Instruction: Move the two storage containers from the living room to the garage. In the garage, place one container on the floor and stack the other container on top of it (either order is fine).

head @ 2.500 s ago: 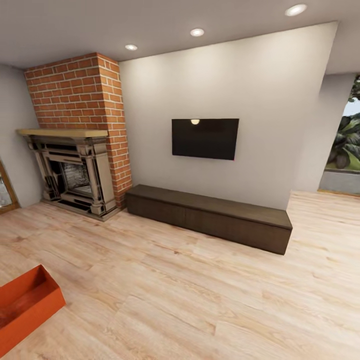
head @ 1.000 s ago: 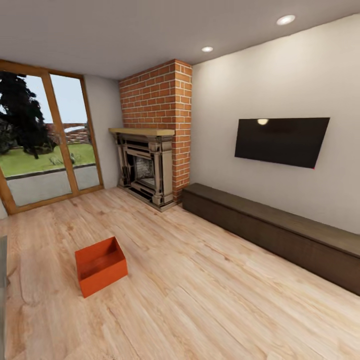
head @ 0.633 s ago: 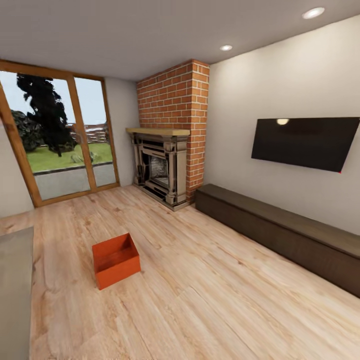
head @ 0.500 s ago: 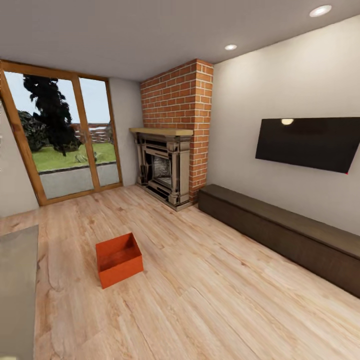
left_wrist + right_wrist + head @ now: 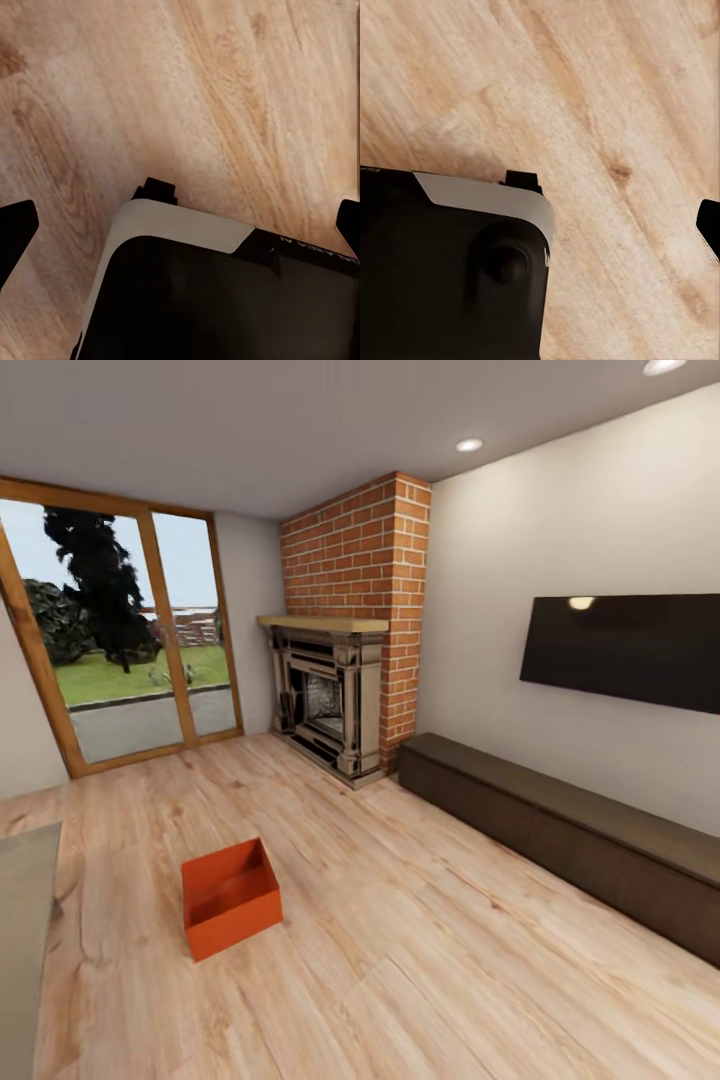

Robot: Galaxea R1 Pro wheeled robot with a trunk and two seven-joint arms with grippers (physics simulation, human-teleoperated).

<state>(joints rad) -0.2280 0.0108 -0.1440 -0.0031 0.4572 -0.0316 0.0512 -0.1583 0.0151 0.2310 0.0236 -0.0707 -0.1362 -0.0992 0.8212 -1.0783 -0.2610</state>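
Left gripper [image 5: 180,217] spread wide over bare planks, right gripper's state I cannot tell; best approach now is squaring up to the orange-red storage container [image 5: 230,896] before reaching.

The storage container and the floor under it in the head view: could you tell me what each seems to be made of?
The storage container looks like smooth matte plastic: even orange-red colour, thin straight walls and no grain, though painted metal cannot be excluded. The floor looks like light wood planks with a satin finish: long board seams, knots and streaky grain.
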